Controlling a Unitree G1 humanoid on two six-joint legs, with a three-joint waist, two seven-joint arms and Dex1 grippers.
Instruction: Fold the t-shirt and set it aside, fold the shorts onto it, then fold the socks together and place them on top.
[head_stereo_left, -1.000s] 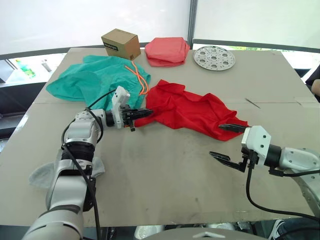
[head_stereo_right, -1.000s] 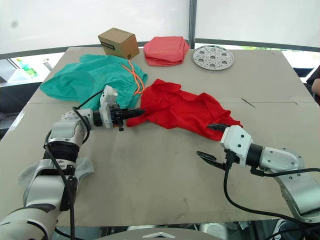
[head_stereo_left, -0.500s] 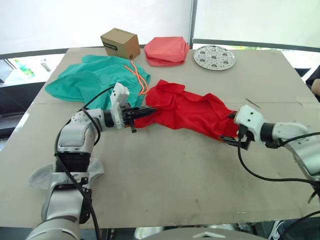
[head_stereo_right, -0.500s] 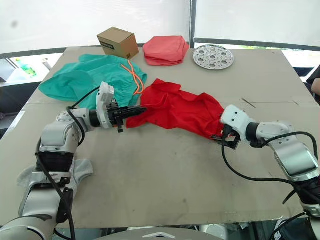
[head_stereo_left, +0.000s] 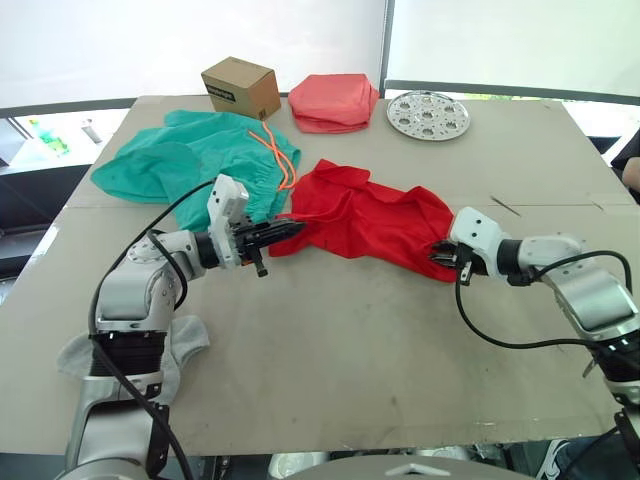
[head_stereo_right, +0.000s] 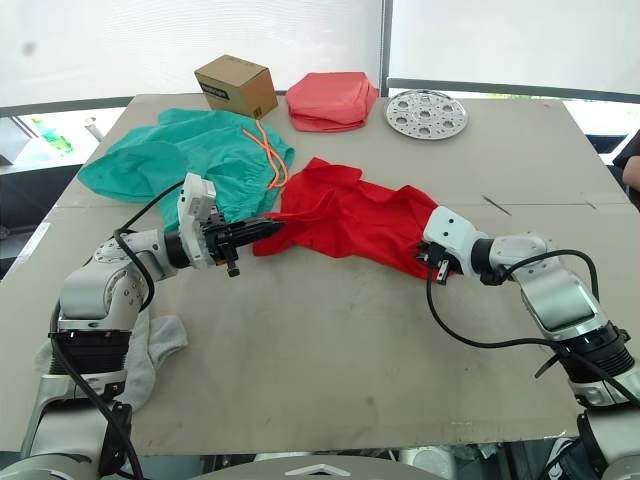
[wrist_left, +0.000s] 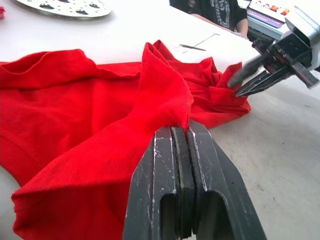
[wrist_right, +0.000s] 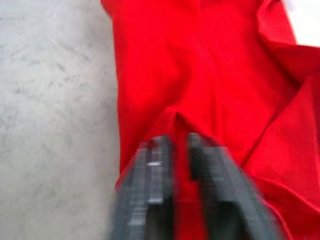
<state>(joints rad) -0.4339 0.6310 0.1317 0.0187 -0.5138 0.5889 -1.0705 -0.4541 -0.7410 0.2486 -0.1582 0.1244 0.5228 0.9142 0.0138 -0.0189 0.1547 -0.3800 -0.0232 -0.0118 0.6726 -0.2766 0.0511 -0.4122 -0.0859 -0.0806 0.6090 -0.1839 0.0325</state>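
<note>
The red t-shirt (head_stereo_left: 370, 218) lies crumpled across the middle of the table. My left gripper (head_stereo_left: 288, 229) is shut on its left edge; in the left wrist view a ridge of red cloth (wrist_left: 165, 95) rises from between the closed fingers (wrist_left: 162, 165). At the opposite end, my right gripper (head_stereo_left: 441, 254) is shut on the t-shirt's right corner, with cloth pinched between its fingers (wrist_right: 155, 165). The teal shorts (head_stereo_left: 185, 160) with an orange cord (head_stereo_left: 280, 155) are spread at the back left, touching the t-shirt. A grey sock (head_stereo_left: 110, 350) lies near the front left, partly under my left arm.
A cardboard box (head_stereo_left: 241, 87), a folded salmon-pink cloth (head_stereo_left: 335, 101) and a round perforated metal plate (head_stereo_left: 428, 114) line the table's far edge. A thin dark stick (head_stereo_left: 505, 206) lies right of the t-shirt. Bare tabletop (head_stereo_left: 340, 340) stretches in front.
My right gripper moved in from the front right to the t-shirt's right corner and went from open to shut on it. The left gripper kept its grip and drew slightly left.
</note>
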